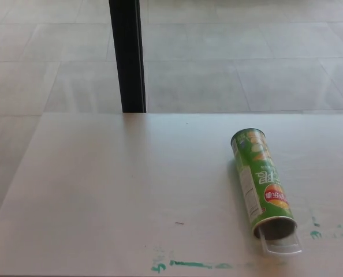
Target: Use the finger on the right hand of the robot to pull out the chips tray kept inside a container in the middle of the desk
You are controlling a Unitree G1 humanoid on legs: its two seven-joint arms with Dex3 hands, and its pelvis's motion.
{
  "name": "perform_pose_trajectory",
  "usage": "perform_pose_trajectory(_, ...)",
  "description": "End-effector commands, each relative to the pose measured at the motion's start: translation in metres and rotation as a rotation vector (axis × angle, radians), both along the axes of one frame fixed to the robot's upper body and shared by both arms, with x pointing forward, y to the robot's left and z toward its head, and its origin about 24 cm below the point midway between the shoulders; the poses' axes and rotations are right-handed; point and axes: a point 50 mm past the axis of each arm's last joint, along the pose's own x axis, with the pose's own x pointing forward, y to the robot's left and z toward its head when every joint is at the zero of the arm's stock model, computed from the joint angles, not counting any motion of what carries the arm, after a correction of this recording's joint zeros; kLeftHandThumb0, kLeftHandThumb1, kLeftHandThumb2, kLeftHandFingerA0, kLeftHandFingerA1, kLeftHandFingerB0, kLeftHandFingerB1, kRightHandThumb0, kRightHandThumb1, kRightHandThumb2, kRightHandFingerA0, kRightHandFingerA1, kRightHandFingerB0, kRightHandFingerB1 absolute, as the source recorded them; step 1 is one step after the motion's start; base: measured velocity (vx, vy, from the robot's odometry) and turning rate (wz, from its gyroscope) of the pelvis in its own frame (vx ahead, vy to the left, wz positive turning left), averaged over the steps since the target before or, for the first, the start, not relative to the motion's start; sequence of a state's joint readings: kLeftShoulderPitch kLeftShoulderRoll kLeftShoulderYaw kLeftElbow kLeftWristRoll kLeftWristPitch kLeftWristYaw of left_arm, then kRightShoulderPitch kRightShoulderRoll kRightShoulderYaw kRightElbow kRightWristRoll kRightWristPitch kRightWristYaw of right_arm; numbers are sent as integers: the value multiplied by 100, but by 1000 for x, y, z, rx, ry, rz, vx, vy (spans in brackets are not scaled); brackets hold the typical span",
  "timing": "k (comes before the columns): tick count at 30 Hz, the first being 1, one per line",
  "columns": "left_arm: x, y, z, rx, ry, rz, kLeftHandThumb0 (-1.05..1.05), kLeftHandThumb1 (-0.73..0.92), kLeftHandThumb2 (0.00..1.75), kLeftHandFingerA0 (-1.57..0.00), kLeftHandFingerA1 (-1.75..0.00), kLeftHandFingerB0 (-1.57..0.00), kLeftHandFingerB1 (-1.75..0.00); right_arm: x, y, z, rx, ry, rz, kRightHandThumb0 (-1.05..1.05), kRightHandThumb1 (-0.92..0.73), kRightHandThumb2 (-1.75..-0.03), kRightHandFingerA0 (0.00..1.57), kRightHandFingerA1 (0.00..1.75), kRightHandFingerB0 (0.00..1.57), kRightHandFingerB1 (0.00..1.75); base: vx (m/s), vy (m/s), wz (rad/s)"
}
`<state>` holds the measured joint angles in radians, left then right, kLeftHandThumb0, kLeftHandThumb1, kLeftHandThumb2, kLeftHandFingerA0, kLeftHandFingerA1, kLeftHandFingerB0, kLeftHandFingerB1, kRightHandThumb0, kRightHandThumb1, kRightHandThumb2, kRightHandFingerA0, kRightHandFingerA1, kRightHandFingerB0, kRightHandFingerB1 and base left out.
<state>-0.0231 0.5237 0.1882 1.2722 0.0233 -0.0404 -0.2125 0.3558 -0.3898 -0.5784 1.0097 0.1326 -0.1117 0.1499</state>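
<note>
A green chips can (259, 180) lies on its side on the white desk (119, 184), right of the middle. Its open mouth (274, 227) faces the near edge. A clear plastic tray (282, 243) sticks a short way out of that mouth toward me. The far end of the can points away toward the desk's back edge. Neither of my hands shows in the head view.
A black vertical post (127, 55) stands behind the desk's far edge, left of centre. Green paint smears (186, 265) mark the desk near its front edge, with smaller green marks (316, 233) right of the can. Grey tiled floor (229, 63) lies beyond.
</note>
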Motion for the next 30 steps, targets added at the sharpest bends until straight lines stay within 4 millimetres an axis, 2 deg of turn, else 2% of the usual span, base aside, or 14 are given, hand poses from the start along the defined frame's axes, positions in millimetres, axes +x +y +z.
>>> perform_pose_trajectory(1, 0, 7, 6, -36, -29, 19, -58, 68, 60, -49, -60, -62, -62, 5, -23, 25, -43, -200, -88, -25, -72, -61, 55, 73, 36, 42, 0, 0, 0)
perform_pose_trajectory(3, 0, 6, 6, -39, -25, 15, -59, 69, 61, -48, -60, -56, -57, 6, -27, 30, -63, -223, -89, -28, -71, -61, 59, 68, 35, 40, 0, 0, 0)
perform_pose_trajectory(8, -2, 5, 4, -50, -29, 38, -57, 68, 60, -50, -61, -54, -51, 32, -44, 62, -247, -336, -33, -25, -70, -61, 71, 84, 36, 40, 0, 0, 0)
perform_pose_trajectory(9, -3, 5, 4, -44, -29, 50, -57, 68, 60, -53, -61, -60, -57, 50, -48, 83, -342, -399, 42, -24, -69, -60, 76, 79, 37, 40, 0, 0, 0)
perform_pose_trajectory(10, -2, 6, 5, -45, -23, 26, -58, 70, 61, -49, -59, -56, -54, 72, -49, 104, -369, -504, 65, -23, -70, -61, 71, 81, 36, 38, 0, 0, 0)
perform_pose_trajectory(14, -1, 5, 4, -51, -29, 26, -58, 69, 61, -47, -58, -56, -53, 83, -45, 116, -398, -565, 94, -22, -69, -60, 70, 83, 36, 38, 0, 0, 0)
perform_pose_trajectory(15, -2, 5, 4, -55, -42, 34, -58, 69, 60, -49, -60, -62, -62, 120, -31, 161, -474, -721, 234, -27, -66, -60, 74, 76, 37, 36, 0, 0, 0)
perform_pose_trajectory(18, -1, 5, 4, -53, -35, 30, -57, 69, 61, -50, -61, -58, -58, 133, -22, 178, -507, -776, 270, -25, -65, -60, 76, 74, 39, 36, 0, 0, 0)
perform_pose_trajectory(21, -1, 4, 3, -49, -31, 38, -57, 69, 61, -51, -61, -55, -53, 160, 8, 216, -555, -921, 424, -30, -63, -59, 84, 85, 41, 36, 0, 0, 0)
perform_pose_trajectory(23, 0, 4, 4, -52, -34, 34, -58, 70, 60, -52, -62, -62, -63, 173, 36, 237, -579, -991, 561, -28, -63, -59, 84, 83, 40, 37, 0, 0, 0)
perform_pose_trajectory(24, 0, 4, 4, -52, -34, 34, -58, 70, 60, -52, -62, -62, -63, 173, 36, 237, -578, -991, 560, -28, -63, -59, 84, 83, 40, 37, 0, 0, 0)
perform_pose_trajectory(27, -1, 4, 3, -52, -36, 48, -58, 68, 60, -54, -63, -61, -57, 185, 73, 254, -535, -1037, 755, -21, -65, -59, 79, 90, 34, 39, 0, 0, 0)
perform_pose_trajectory(28, -1, 4, 3, -54, -36, 42, -58, 69, 61, -52, -60, -53, -49, 189, 87, 256, -566, -1049, 871, -11, -67, -59, 79, 93, 29, 42, 0, 0, 0)
perform_pose_trajectory(30, 0, 4, 3, -54, -38, 31, -60, 70, 62, -50, -59, -57, -54, 192, 98, 256, -538, -1066, 948, -14, -66, -60, 79, 97, 30, 42, 0, 0, 0)
